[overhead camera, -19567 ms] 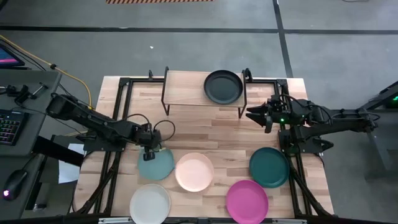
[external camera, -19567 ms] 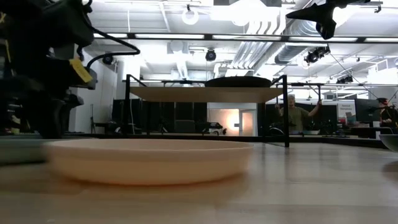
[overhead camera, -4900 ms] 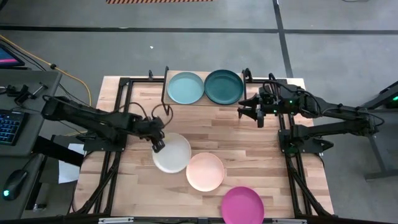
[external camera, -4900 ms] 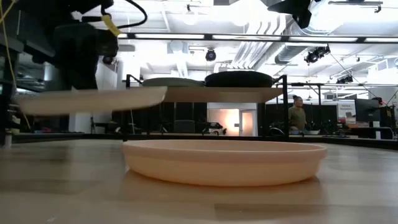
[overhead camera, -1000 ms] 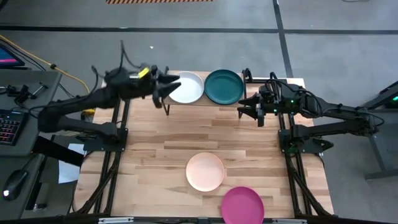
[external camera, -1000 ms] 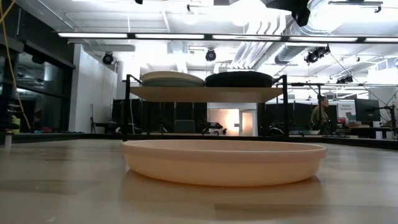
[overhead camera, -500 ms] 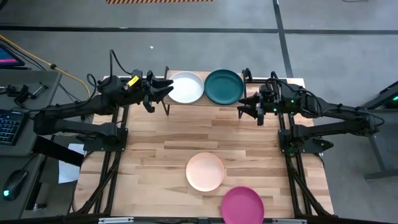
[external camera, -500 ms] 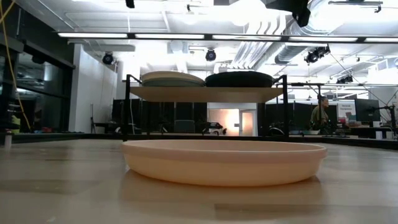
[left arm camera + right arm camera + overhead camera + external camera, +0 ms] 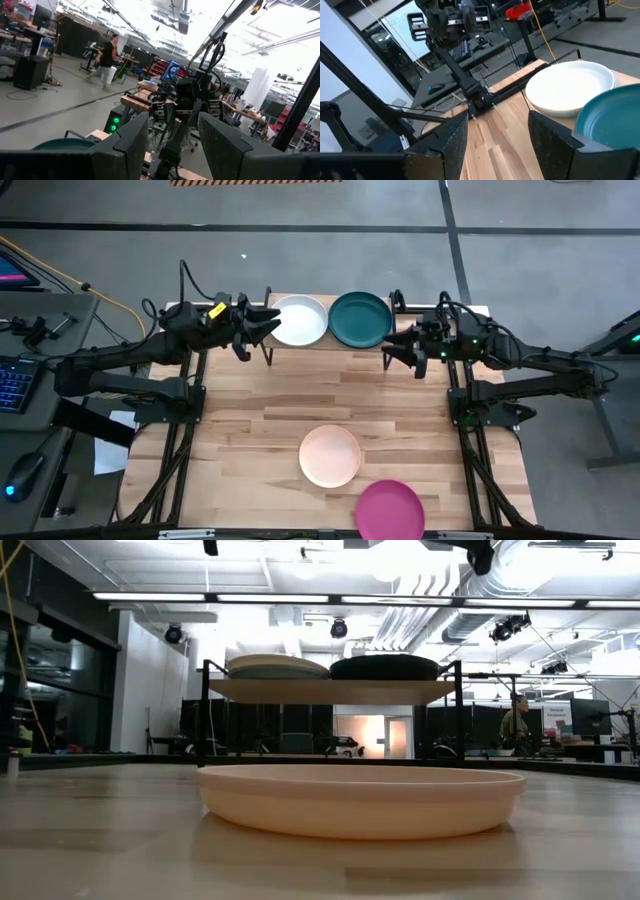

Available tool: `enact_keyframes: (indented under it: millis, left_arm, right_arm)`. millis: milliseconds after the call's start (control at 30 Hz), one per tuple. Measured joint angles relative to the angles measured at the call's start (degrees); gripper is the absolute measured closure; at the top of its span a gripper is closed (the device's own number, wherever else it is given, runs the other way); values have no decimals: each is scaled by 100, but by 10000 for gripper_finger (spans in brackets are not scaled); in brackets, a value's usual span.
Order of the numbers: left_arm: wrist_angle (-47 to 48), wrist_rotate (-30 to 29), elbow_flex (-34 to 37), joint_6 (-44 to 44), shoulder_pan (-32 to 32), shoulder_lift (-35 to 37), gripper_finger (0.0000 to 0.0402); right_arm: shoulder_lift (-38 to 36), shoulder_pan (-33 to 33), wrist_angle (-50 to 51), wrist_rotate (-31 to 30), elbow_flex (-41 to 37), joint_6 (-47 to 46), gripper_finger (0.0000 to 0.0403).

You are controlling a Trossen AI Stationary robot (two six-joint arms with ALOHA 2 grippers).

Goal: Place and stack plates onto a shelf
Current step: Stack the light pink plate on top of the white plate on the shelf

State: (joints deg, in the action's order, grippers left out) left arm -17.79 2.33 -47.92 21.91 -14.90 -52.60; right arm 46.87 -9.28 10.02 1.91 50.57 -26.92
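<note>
The shelf (image 9: pixel 329 341) stands at the table's far edge. On its left half a white plate (image 9: pixel 300 321) lies on top of a stack (image 9: pixel 278 666); on its right half a dark teal plate (image 9: pixel 361 319) tops another stack (image 9: pixel 384 667). A peach-pink plate (image 9: pixel 330 456) and a magenta plate (image 9: pixel 390 508) lie flat on the table nearer the front. My left gripper (image 9: pixel 269 328) hovers open just left of the white plate, holding nothing. My right gripper (image 9: pixel 387 354) hovers open off the shelf's right near corner, also with nothing in it.
Black frame rails (image 9: pixel 196 380) run along both sides of the wooden tabletop (image 9: pixel 300 395). Bare wood lies between the shelf and the peach-pink plate. A desk with a keyboard (image 9: pixel 15 385) stands beyond the table's left edge. A person (image 9: pixel 515 725) stands far behind.
My left gripper, shut before, has carried the white plate up onto the shelf and opened. The white plate now lies on the shelf's left stack. My right arm has moved a little.
</note>
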Motion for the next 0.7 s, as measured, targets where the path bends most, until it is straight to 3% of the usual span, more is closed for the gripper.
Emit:
enact_keyframes:
  millis: [267,433,700]
  left_arm:
    - [49,40,0,101,0,0,241]
    - [76,471,0,57,0,16,241]
    - [215,660,0,350,2,17,241]
  right_arm:
    - [0,2,-129,-2,0,3,213]
    - [223,102,-162,-22,0,-612,213]
    - [1625,1359,-297,177,0,-1373,213]
